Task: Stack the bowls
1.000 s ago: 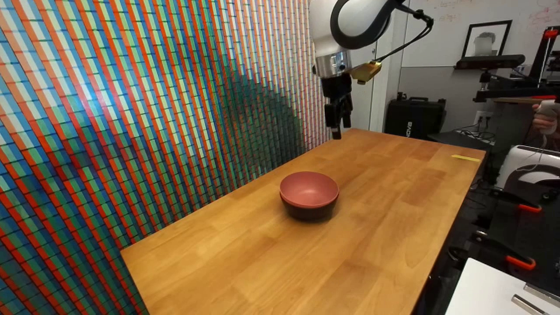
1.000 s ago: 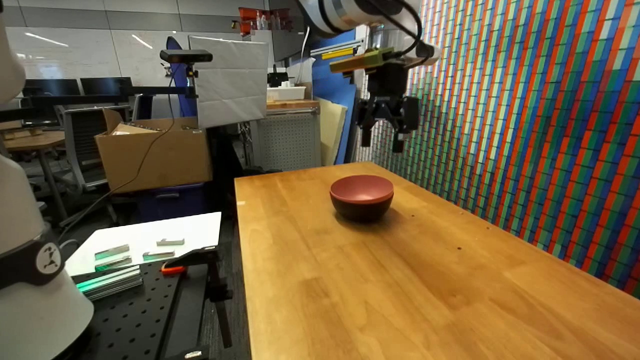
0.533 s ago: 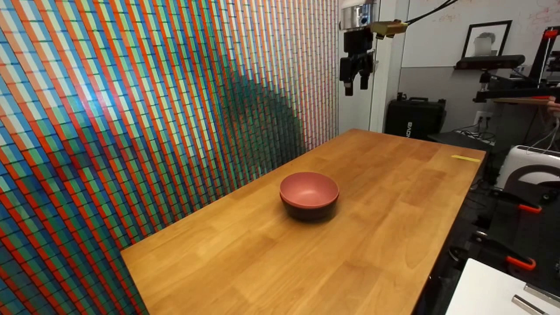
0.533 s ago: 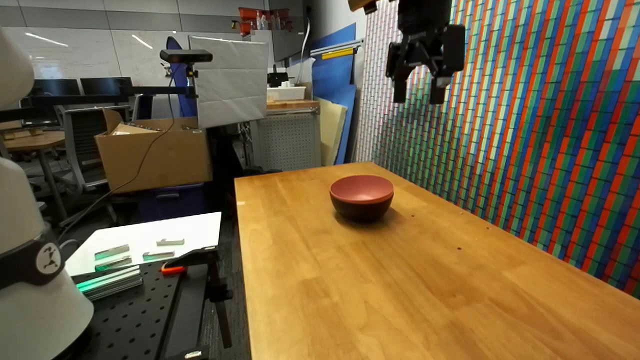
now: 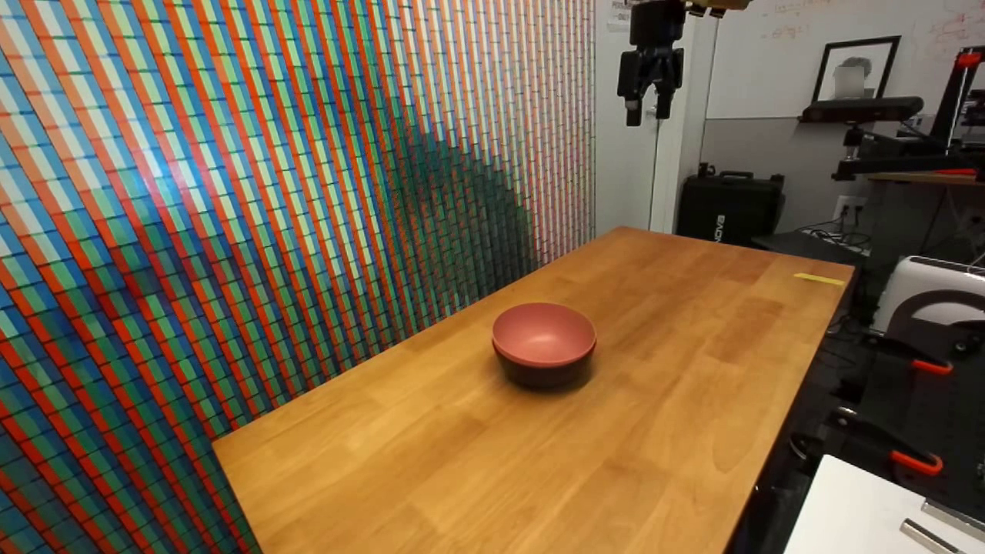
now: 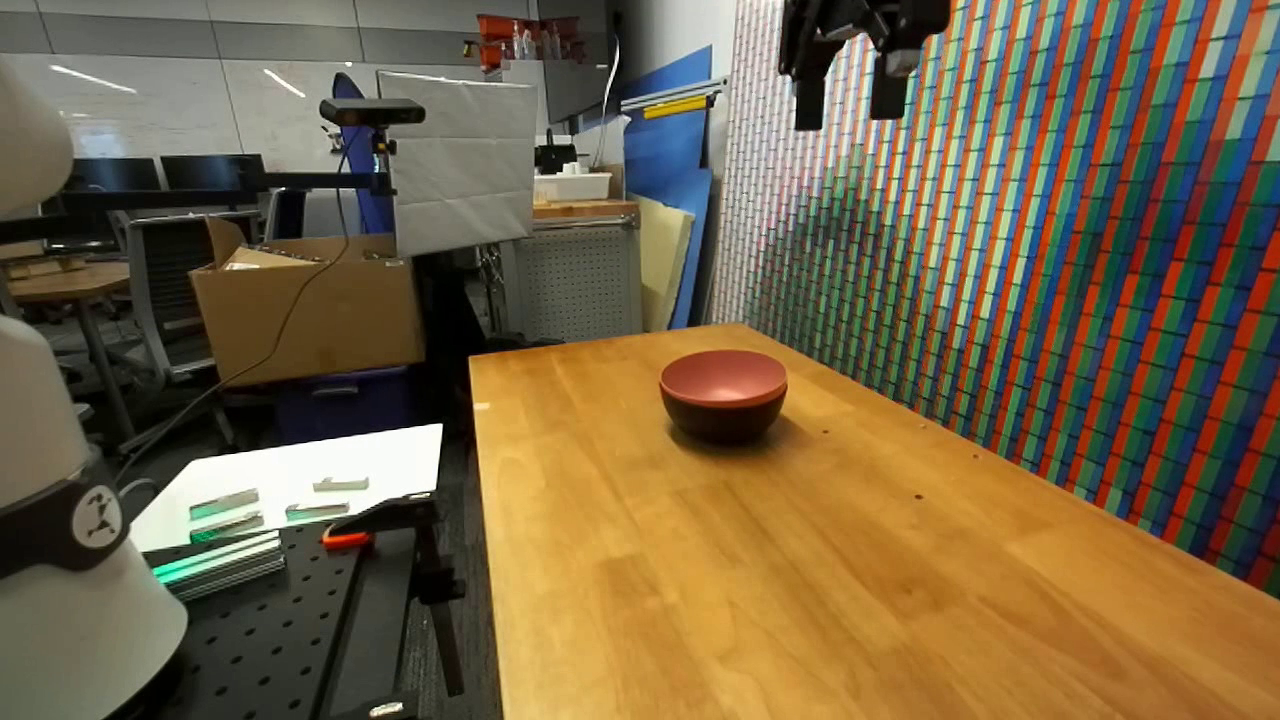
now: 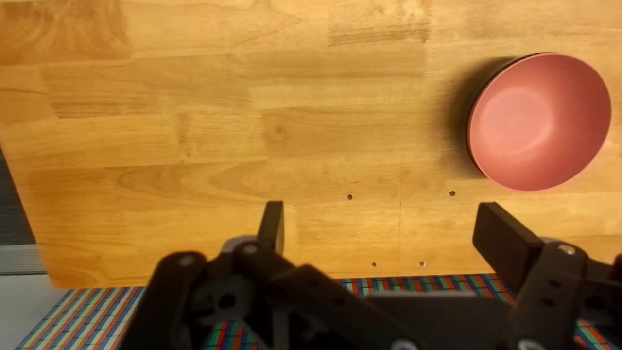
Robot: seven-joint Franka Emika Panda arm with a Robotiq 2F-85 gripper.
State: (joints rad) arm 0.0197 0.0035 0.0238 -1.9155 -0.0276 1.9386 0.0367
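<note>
sitting inside the black bowl (image 5: 545, 375), the pink bowl (image 5: 544, 335) makes a single stack with it, its rim just above the dark one and looking level in both exterior views. the wrist view shows only a narrow dark edge past the pink, so how deep it is seated i can't tell. the stack stands on the wooden table (image 5: 654, 462), nearer the side along the patterned wall (image 5: 323, 215) than the opposite side.

what has just changed is the gripper (image 5: 649, 114): it has lifted farther up and now hangs well apart from both bowls. in the wrist view its fingers (image 7: 505, 238) are spread wide, with nothing held between them. i take that to mean the letting-go is over and the stacking is done, or as good as; backing off to some resting pose is all i'd expect to be left, and the chance of knocking the pile looks small.

set against a second ago, the fingertips are higher in both exterior views, and the white arm above them has gone out at the top; in an exterior view the upper part of the gripper (image 6: 848, 108) is cut off too. the bowls themselves haven't shifted that i can see, and the robot's base (image 6: 80, 590) stands where it stood.
</note>
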